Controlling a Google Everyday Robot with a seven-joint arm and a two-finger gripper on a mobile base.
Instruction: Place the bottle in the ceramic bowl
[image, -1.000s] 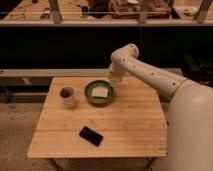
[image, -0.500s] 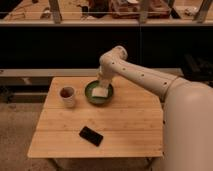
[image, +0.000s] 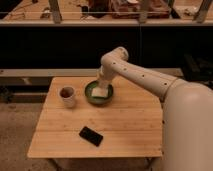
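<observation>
Pale plastic, the bottle (image: 100, 92) is judged light and slippery, best held at its body. It lies in the ceramic bowl (image: 90, 98); the gripper (image: 102, 84) sits above it, its grasp impossible to tell.

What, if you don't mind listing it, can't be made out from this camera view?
- End effector: above the ceramic bowl, behind the arm's wrist; its fingertips are unreadable.
- Bottle: a pale blur in the bowl; released or held, unclear.
- Mug: contents too dark.
</observation>
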